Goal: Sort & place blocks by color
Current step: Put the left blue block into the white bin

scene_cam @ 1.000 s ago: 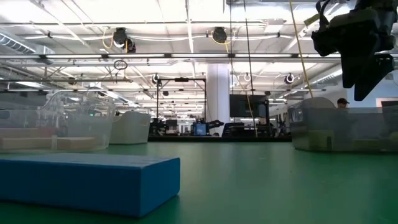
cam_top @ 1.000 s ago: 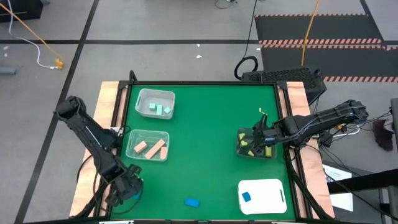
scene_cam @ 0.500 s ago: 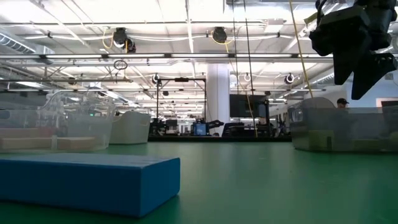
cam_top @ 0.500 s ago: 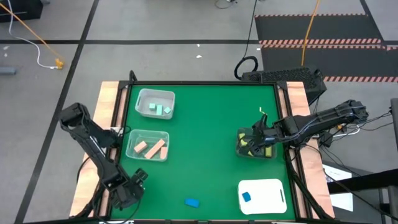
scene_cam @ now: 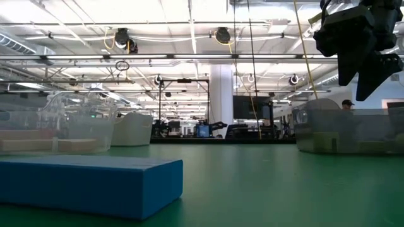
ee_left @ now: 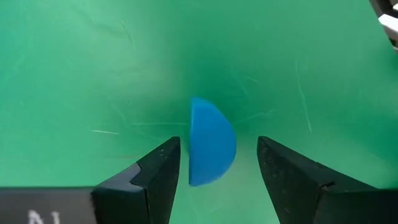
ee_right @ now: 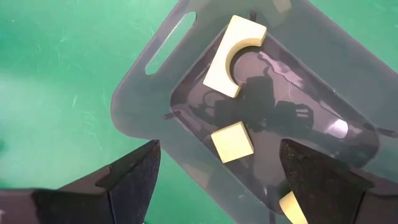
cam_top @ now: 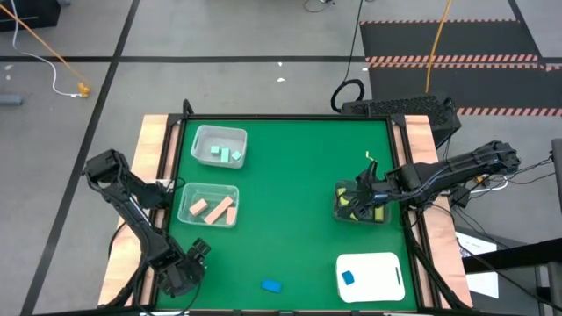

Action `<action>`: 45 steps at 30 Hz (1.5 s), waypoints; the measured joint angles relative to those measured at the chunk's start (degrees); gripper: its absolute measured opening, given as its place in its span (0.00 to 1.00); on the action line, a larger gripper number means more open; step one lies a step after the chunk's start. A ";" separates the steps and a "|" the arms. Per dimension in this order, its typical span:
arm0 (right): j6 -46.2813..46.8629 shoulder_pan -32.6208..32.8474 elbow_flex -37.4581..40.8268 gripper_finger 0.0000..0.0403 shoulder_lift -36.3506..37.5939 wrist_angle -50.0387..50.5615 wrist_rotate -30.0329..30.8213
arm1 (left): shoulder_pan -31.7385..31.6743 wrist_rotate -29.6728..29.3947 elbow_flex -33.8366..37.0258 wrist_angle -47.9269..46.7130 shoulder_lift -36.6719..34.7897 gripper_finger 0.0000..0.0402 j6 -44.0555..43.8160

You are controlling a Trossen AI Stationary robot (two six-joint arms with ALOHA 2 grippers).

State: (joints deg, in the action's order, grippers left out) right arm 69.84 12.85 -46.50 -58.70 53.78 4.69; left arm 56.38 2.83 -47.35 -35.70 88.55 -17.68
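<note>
A blue half-round block lies flat on the green mat, near the table's near left corner. My left gripper points down over it, open, one finger on each side of the block with a small gap on both. The gripper hides this block in the high view. A blue bar lies on the mat near the front edge. My right gripper hangs open above a clear bin that holds yellow blocks.
A clear bin with mint green blocks and one with salmon blocks stand at the left. A white flat tray with a blue block sits at the near right. The mat's middle is bare.
My left gripper has come down toward the mat and a little toward the near edge, rolling about its own axis. My right gripper has rolled slightly above its bin without shifting place. No block has moved.
</note>
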 joint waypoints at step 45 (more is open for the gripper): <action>-3.23 -0.01 0.00 0.79 0.00 -0.39 0.00 | -10.66 13.95 -2.38 2.38 -0.15 0.34 -20.92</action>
State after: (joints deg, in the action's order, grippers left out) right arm 66.61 12.84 -46.50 -58.70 53.39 4.69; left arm 45.72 16.78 -49.74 -33.32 88.40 -38.60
